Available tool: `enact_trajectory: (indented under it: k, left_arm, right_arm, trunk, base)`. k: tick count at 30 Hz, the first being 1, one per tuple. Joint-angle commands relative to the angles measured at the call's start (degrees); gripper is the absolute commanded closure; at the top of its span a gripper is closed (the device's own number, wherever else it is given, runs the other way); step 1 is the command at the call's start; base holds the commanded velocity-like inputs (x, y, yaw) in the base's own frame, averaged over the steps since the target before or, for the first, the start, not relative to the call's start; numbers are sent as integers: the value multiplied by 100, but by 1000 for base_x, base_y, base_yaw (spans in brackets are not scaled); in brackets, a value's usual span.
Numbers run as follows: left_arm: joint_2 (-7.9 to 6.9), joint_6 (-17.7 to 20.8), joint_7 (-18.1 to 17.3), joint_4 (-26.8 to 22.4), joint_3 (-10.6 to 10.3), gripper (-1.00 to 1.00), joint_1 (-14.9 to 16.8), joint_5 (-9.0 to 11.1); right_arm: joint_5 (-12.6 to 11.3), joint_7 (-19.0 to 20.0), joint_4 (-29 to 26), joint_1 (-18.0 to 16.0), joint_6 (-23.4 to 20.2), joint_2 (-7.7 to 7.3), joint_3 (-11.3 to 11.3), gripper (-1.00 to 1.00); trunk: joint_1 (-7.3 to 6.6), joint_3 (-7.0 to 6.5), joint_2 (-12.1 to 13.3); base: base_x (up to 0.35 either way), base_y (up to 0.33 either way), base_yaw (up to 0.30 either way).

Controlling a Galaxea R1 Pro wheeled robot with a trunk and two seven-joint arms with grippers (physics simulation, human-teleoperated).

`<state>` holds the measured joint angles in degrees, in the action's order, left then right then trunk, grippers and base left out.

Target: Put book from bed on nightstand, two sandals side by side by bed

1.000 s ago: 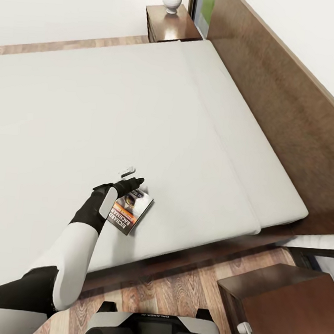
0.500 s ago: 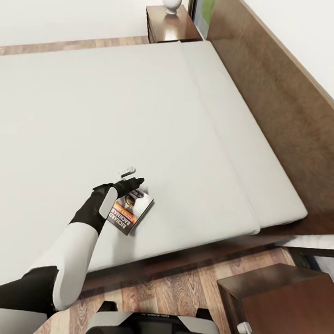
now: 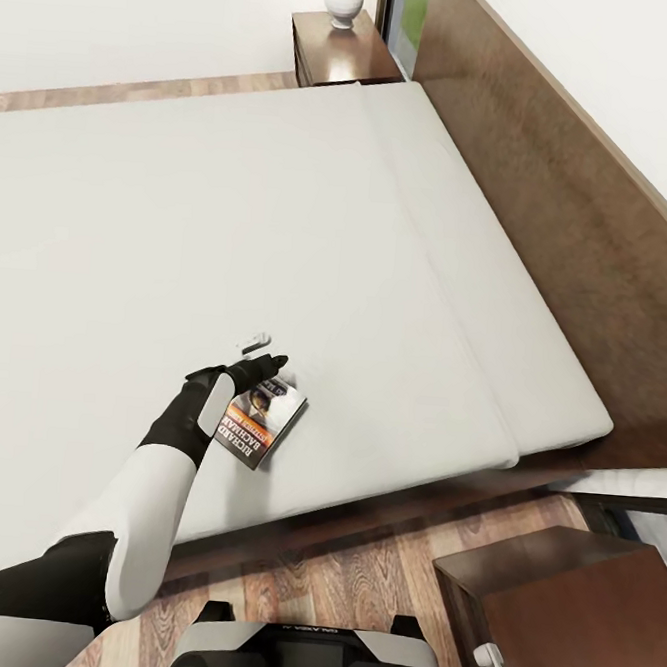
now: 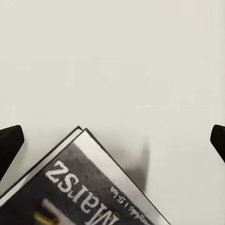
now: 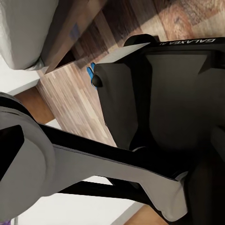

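Risk first: the thin book (image 3: 263,419) lies flat on the bed (image 3: 330,253), near the mattress edge closest to me. If my fingertips close on top of the cover rather than around an edge, I judge they would slip off or nudge it toward the floor. My left gripper (image 3: 261,367) sits at the book's far corner, spread wide — in the wrist view both dark fingertips (image 4: 10,143) stand well apart, holding nothing.
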<state>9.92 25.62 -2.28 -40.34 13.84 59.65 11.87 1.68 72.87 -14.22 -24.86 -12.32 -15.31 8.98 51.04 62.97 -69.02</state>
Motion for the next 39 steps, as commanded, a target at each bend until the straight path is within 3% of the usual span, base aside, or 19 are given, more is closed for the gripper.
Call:
enact_trajectory:
  k: [1, 10, 39]
  left_arm:
    - [8, 39, -25, -5, 36, -100, 3, 17]
    - [8, 39, -27, -2, 36, -100, 3, 18]
    - [8, 39, -21, 18, 40, -100, 3, 26]
  right_arm:
    - [17, 25, -3, -1, -60, 3, 33, -100]
    - [17, 22, -2, -1, -60, 2, 33, -100]
    - [17, 17, -2, -1, -60, 3, 33, -100]
  trunk:
    - [0, 3, -2]
    - [0, 3, -2]
    - [0, 3, -2]
  base:
    - [0, 0, -8]
    - [0, 0, -131]
    - [-37, 0, -3]
